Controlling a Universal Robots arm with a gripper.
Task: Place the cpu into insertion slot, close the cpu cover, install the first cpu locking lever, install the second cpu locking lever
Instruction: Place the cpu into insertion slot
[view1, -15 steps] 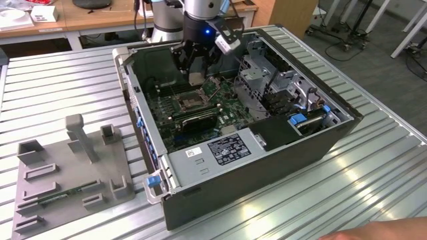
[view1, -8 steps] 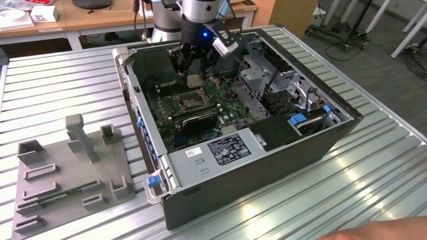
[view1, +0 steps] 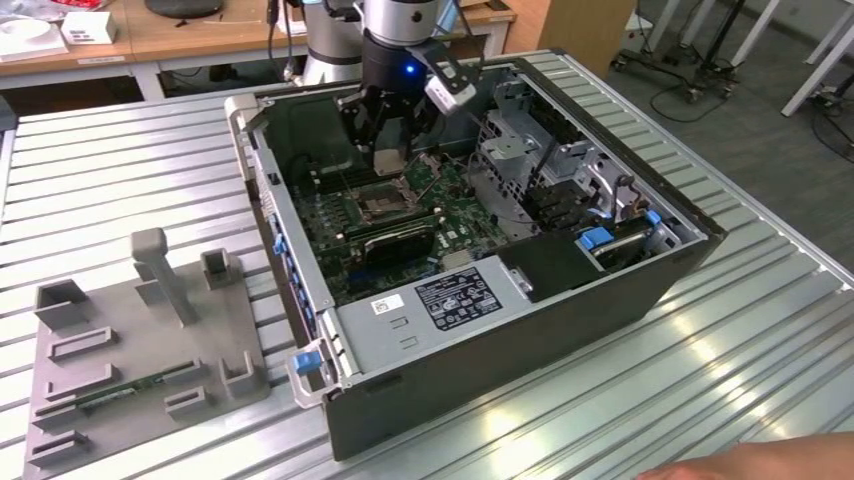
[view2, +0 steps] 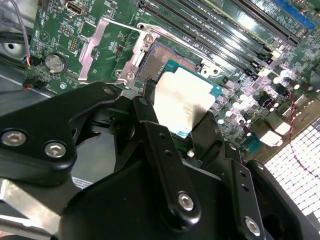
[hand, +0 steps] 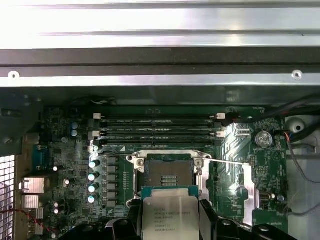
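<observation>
Step one in hand: gripper (hand: 171, 221) clamped on the cpu (view2: 182, 100), hovering just above the insertion slot (hand: 167, 175), not seated; seating needs square, level alignment, I'd judge.

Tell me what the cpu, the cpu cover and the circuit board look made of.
The cpu: dull silver-grey top, likely metal, matte sheen.
The cpu cover: thin bright silver frame, probably sheet metal, glinting.
The circuit board: glossy green, probably fibreglass laminate.

Silver-grey cpu (view2: 182, 97) there, teal at its edges, black gripper (hand: 170, 210), bright green circuit board (hand: 65, 150), dark insertion slot (hand: 169, 175) rimmed in silver, grey ribbed table (view1: 134, 170).
</observation>
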